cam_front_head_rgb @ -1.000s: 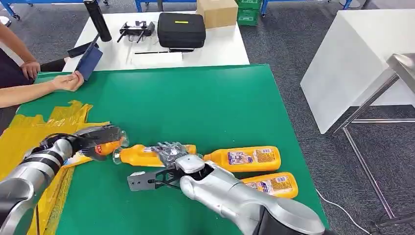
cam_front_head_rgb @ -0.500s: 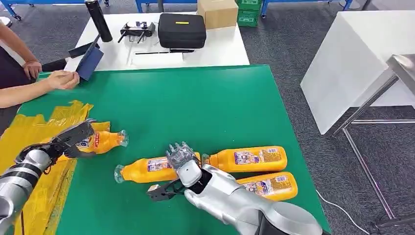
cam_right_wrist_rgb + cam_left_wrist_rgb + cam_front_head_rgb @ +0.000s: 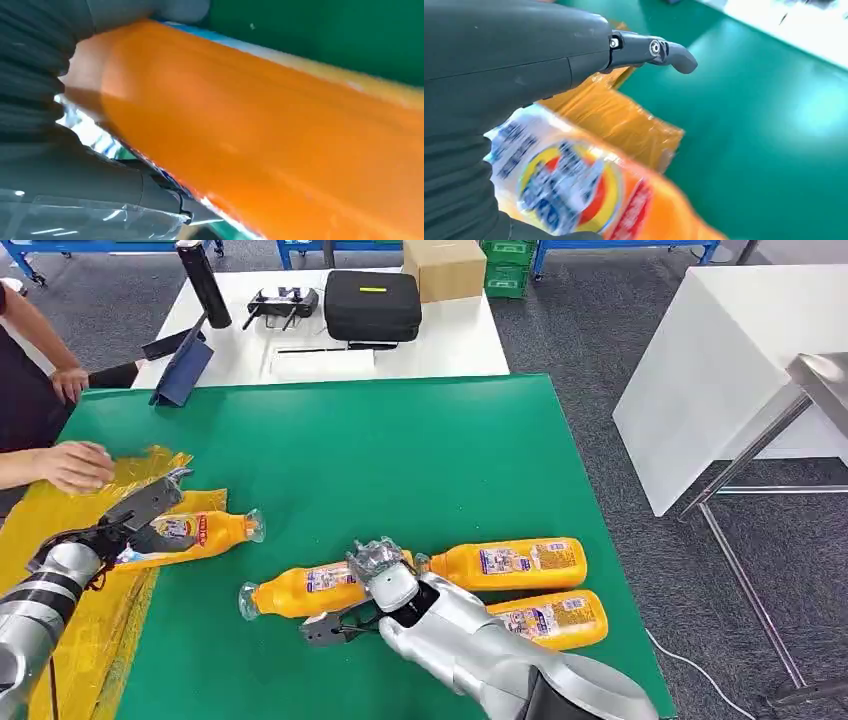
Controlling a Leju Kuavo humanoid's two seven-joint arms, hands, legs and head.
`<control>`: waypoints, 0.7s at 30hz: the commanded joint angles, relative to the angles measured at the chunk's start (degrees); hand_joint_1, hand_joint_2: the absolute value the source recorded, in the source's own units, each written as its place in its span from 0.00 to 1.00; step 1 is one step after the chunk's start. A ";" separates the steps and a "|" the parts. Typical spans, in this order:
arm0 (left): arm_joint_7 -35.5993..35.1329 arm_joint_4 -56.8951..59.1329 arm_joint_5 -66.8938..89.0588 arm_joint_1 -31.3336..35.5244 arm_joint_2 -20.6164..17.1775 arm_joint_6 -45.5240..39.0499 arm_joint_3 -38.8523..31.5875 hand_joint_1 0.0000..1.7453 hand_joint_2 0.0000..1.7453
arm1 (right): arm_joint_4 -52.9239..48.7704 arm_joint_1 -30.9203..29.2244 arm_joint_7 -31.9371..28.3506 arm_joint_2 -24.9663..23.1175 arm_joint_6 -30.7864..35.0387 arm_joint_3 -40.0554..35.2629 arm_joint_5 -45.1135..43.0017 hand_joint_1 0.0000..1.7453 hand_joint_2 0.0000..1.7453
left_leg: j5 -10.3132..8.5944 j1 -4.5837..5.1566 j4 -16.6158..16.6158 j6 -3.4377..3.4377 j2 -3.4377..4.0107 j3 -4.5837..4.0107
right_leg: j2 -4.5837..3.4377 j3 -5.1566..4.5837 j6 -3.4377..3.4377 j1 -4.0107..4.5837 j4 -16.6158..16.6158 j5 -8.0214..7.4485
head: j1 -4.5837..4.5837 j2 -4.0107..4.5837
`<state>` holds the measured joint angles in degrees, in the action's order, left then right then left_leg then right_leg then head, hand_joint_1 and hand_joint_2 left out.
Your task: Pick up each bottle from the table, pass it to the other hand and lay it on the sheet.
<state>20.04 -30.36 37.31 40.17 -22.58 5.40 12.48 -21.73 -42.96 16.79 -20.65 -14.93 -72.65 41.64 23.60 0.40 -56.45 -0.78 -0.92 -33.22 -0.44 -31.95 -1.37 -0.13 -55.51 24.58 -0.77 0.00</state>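
We judged the task barely begun: left hand (image 3: pixel 140 515) hovered open over one bottle (image 3: pixel 205 530) at the yellow sheet's (image 3: pixel 60 505) edge, right hand (image 3: pixel 372 565) gripped a second bottle (image 3: pixel 305 588) on the bench (image 3: pixel 400 460), two bottles lay untouched.

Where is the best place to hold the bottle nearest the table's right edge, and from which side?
Probably its flat labelled body, taken from above. The bottle lies on its side, another bottle lies close behind it, and the right arm covers its neck end.
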 commanded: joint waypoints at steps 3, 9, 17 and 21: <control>3.97 -10.40 -16.02 -3.39 6.92 5.51 -10.85 0.00 1.00 | 3.50 1.55 -4.74 3.17 0.63 18.44 -10.50 1.00 1.00 | -0.17 -0.11 0.00 0.12 -0.27 -0.21 | 0.41 0.00 0.01 0.10 0.10 -0.08 | 0.00 0.00; 3.97 -12.36 -17.46 -4.56 7.32 6.12 -11.35 0.00 1.00 | 3.22 1.18 -5.68 3.72 0.55 19.37 -11.29 1.00 1.00 | -0.17 -0.08 0.04 0.08 -0.26 -0.16 | 0.37 0.06 0.01 0.08 0.11 -0.08 | 0.00 0.00; 1.96 -38.38 -37.56 -23.49 11.29 13.69 -17.67 0.00 0.00 | -3.66 2.60 -16.54 7.89 7.48 33.26 -23.13 1.00 1.00 | -0.08 0.02 -0.06 0.09 0.09 -0.19 | 0.12 0.01 -0.05 -0.06 0.03 -0.06 | -0.04 0.00; 1.77 -38.02 -37.63 -23.01 11.20 13.70 -17.65 0.00 0.00 | -3.61 2.60 -16.54 7.89 7.60 33.26 -23.12 1.00 1.00 | -0.09 0.02 -0.02 0.09 0.14 -0.27 | 0.09 -0.11 -0.05 -0.05 0.03 -0.07 | 0.00 0.00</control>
<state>22.53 -63.72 -0.15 18.77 -14.12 18.95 -2.38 -24.46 -41.47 0.33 -14.75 -7.23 -43.16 18.71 23.53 0.47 -56.46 -0.79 -0.69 -33.45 -0.51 -32.08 -1.45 -0.24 -55.51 24.49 -0.76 0.00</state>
